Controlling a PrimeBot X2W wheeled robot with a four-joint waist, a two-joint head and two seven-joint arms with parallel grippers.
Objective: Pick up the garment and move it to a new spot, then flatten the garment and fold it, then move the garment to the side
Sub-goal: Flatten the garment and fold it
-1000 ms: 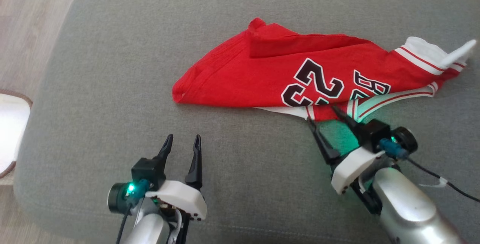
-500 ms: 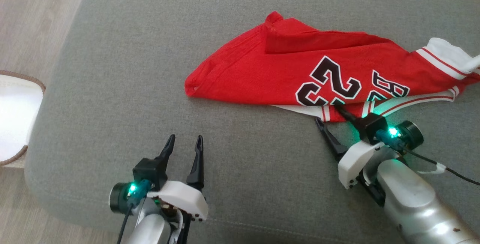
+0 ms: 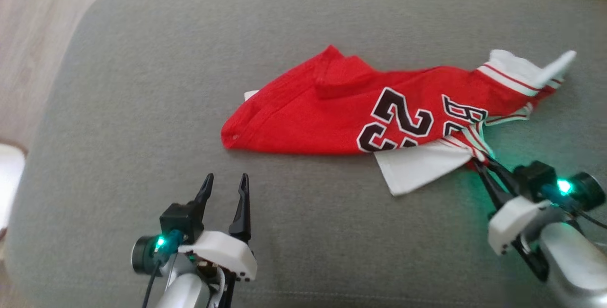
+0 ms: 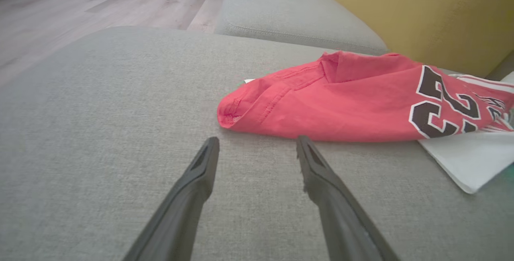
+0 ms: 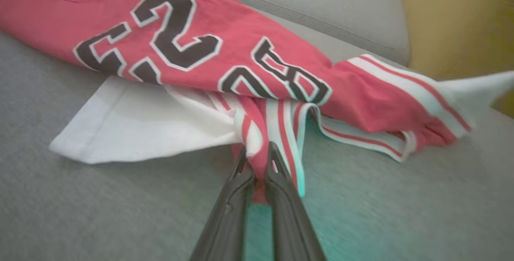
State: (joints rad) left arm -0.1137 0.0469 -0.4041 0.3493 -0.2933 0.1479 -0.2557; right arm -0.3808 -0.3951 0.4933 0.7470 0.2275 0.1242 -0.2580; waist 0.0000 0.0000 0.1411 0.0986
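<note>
**One jersey, two grippers, and the right one pinching the striped trim**

You had one garment before you: a red jersey [image 3: 341, 118] with a black 23. It lay crumpled along the grey sofa cushion [image 3: 142, 109], with its hem corner toward your left and its white-and-red striped end toward your right. One white panel [image 3: 417, 168] of it spread flat on the cushion at the near edge.

You had two grippers. Your right gripper [image 3: 483, 163] sat at the jersey's near right edge, beside the white panel. Its fingers were drawn close together on a bunched fold of the striped trim. In the right wrist view, that red-and-white cloth [image 5: 257, 132] was caught between the tips of the right gripper [image 5: 257, 154].

Your left gripper [image 3: 226, 180] had its fingers spread wide with nothing between them. It sat over bare cushion near the jersey's hem corner and was not touching the jersey. In the left wrist view, the jersey [image 4: 341, 100] lay just beyond the tips of the left gripper [image 4: 258, 142].
</note>
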